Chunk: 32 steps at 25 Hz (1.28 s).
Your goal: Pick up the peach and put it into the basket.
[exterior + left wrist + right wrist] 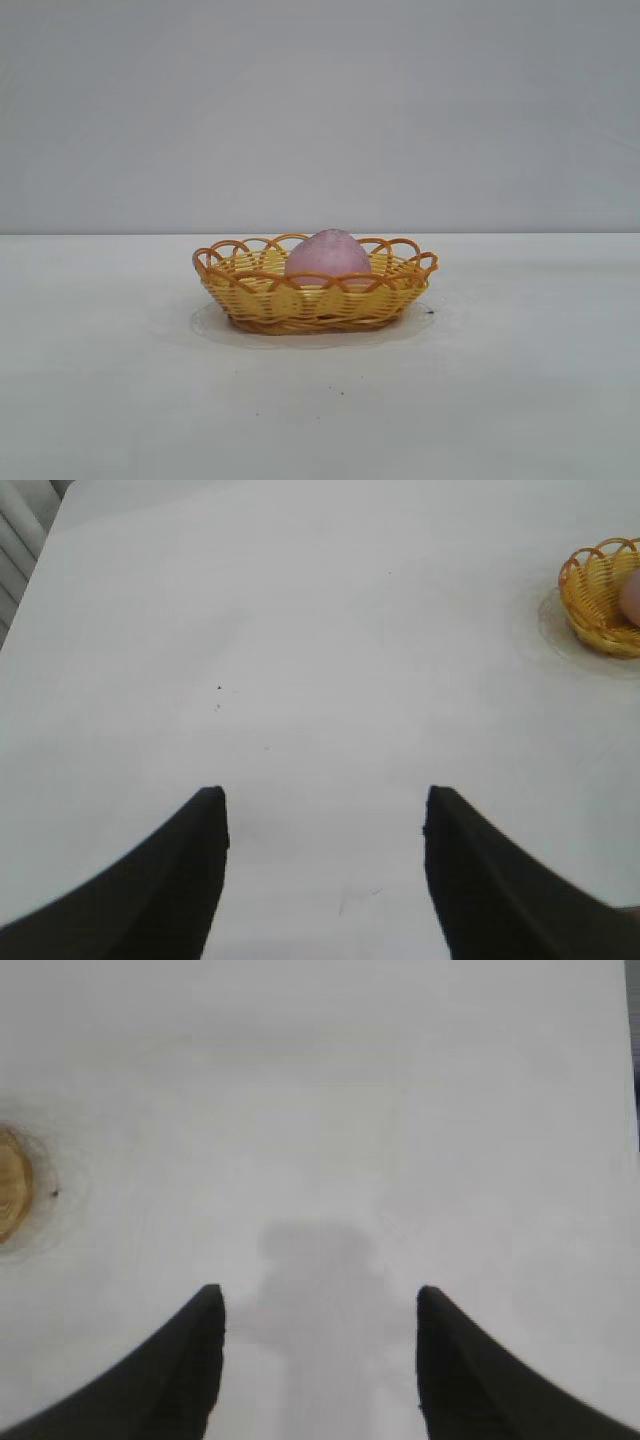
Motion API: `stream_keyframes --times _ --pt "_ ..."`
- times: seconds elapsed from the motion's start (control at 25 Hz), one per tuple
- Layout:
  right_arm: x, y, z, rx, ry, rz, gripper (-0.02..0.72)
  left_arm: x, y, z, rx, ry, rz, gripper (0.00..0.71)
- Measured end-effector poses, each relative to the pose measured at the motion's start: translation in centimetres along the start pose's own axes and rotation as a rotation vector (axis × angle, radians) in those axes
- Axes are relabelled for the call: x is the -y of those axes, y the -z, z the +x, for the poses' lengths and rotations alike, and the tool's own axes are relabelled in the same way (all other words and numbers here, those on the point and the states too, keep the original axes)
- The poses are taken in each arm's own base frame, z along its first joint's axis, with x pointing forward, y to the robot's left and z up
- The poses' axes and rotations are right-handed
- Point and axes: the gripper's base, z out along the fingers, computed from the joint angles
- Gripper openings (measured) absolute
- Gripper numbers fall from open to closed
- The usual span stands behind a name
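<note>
Peach [328,255] sits in the basket [315,300] on the table [500,400], both the left gripper [325,865] and right gripper [318,1355] gaping, seemingly holding nothing.

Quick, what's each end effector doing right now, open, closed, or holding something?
Left end effector: open, holding nothing, over bare table.
Right end effector: open, holding nothing; the peach sits in the basket.
</note>
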Motion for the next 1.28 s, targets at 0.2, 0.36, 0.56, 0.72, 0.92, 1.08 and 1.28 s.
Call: stream_keyframes --times 0.2,0.36,0.56,0.72,0.92,1.08,1.28 --pt "-0.3 2.1 6.2 0.056 -0.011 0.002 0.362 0.0 0.0 0.0 0.000 0.000 0.000 0.381" --pt "-0.5 2.0 11.2 0.076 -0.037 0.002 0.362 0.0 0.0 0.0 0.000 0.000 0.000 0.381" --pt "-0.7 1.2 16.8 0.129 -0.050 0.004 0.362 0.0 0.0 0.0 0.000 0.000 0.000 0.381" --pt "-0.8 0.4 20.0 0.198 -0.061 0.004 0.362 0.0 0.0 0.0 0.000 0.000 0.000 0.381" --pt "-0.9 -0.2 22.6 0.307 -0.069 0.004 0.362 0.0 0.0 0.0 0.000 0.000 0.000 0.381" --pt "-1.0 0.5 23.9 0.420 -0.071 0.005 0.362 0.0 0.0 0.0 0.000 0.000 0.000 0.381" --pt "-1.0 0.4 23.8 0.447 -0.072 -0.003 0.362 0.0 0.0 0.0 0.000 0.000 0.000 0.381"
